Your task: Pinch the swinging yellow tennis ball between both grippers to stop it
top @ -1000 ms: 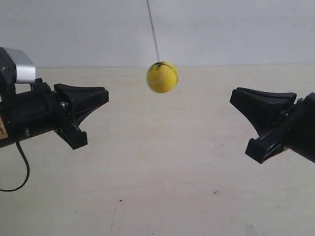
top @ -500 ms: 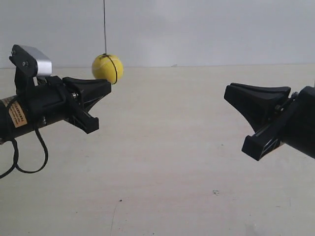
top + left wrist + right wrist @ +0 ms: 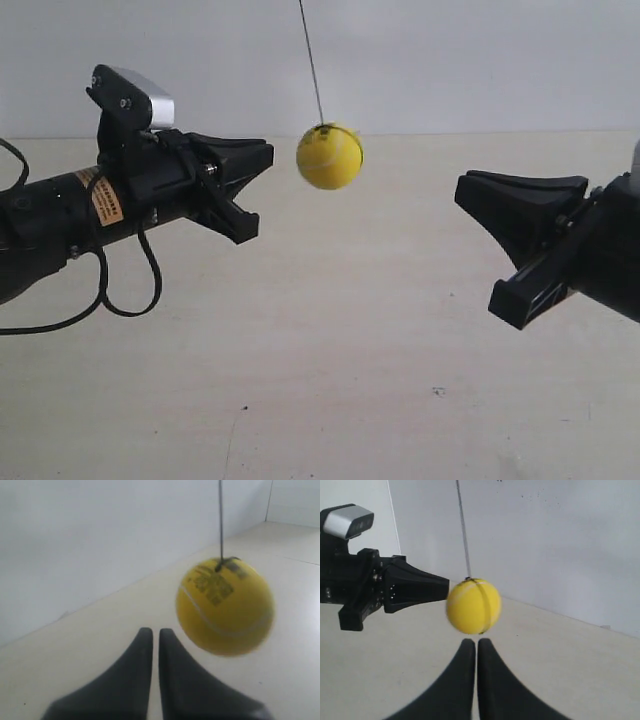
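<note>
Left gripper [image 3: 151, 630]: my wrist camera shows its two black fingers [image 3: 131, 666] pressed together, with only a thin slit between them and nothing in it. In the exterior view this gripper [image 3: 262, 153] is the one at 9 o'clock. It points toward 3 o'clock and carries a silver block [image 3: 150, 98] on top and an orange label [image 3: 105, 197] on the body. A black cable [image 3: 130, 300] loops beneath it.

Right gripper [image 3: 472, 641]: its fingers are likewise closed to a narrow slit and are empty. In the exterior view it [image 3: 470, 190] sits at 3 o'clock, with the tip aimed toward 9 o'clock.

The yellow ball [image 3: 330, 157] hangs in the air on a thin dark string [image 3: 311, 60] that runs up toward 12 o'clock and out of frame.
- From the left tip the ball is at about 3 o'clock. It is near, but a clear gap shows.
- From the right tip it is at about 10 o'clock and well apart.
- It touches neither gripper, and its outline is slightly smeared.

In the left wrist camera the ball [image 3: 225, 607] looms large. I see dark print and a pale seam, and the string [image 3: 220, 520] meets its top. In the right wrist camera the ball [image 3: 473, 606] lies between my fingers and the opposing left gripper [image 3: 437, 586].

A pale table [image 3: 350, 350] lies below everything, with a white wall [image 3: 450, 60] behind.
</note>
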Motion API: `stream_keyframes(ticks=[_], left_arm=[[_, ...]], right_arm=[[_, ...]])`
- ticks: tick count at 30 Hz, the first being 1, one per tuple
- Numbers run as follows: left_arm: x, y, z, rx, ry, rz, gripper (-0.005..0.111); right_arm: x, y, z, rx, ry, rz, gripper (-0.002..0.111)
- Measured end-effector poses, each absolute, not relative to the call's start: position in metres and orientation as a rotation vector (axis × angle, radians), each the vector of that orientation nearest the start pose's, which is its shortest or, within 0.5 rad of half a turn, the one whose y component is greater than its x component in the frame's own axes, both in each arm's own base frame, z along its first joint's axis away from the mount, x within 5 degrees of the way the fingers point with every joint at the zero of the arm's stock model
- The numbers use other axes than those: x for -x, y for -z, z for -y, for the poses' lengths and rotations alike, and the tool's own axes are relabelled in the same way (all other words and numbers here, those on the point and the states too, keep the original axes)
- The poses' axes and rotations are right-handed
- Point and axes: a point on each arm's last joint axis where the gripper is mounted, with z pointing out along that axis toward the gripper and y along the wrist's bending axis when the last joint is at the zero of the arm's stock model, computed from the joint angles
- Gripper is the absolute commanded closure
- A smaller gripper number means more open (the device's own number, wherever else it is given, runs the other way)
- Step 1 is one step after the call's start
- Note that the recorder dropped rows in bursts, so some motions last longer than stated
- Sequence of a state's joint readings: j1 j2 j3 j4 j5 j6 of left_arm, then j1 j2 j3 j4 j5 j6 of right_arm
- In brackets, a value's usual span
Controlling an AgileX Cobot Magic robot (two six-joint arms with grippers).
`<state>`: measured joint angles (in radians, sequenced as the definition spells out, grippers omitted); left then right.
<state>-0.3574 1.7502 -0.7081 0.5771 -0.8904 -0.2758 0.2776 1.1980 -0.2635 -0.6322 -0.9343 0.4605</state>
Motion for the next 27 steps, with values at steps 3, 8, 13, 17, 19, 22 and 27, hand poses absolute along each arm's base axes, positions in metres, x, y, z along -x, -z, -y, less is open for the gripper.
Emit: stream_keyframes(ticks=[3,8,13,17,19,22,27], left_arm=[[-0.298,-0.189,0.153,-0.723,0.562,-1.588,0.102],[-0.294,-0.189,0.160,-0.732,0.601,-1.593,0.102],[-0.285,-0.190,0.175,-0.775,0.646,-1.568,0.102],[-0.282,-0.193,0.181,-0.789,0.670,-1.539,0.102],[-0.282,-0.193,0.182,-0.793,0.673,-1.535,0.102],[-0.282,-0.193,0.182,-0.795,0.674,-1.533,0.102],[-0.282,-0.194,0.182,-0.805,0.663,-1.517,0.102]], right_arm=[[-0.184,-0.221,-0.097,0.571,-0.638,-1.553,0.108],[-0.194,-0.208,-0.103,0.563,-0.710,-1.584,0.108],[-0.200,-0.199,-0.108,0.568,-0.768,-1.585,0.108],[-0.202,-0.199,-0.109,0.581,-0.772,-1.579,0.108],[-0.201,-0.199,-0.110,0.586,-0.775,-1.577,0.108],[-0.201,-0.199,-0.110,0.592,-0.778,-1.572,0.108],[-0.212,-0.210,-0.118,0.605,-0.797,-1.528,0.108]])
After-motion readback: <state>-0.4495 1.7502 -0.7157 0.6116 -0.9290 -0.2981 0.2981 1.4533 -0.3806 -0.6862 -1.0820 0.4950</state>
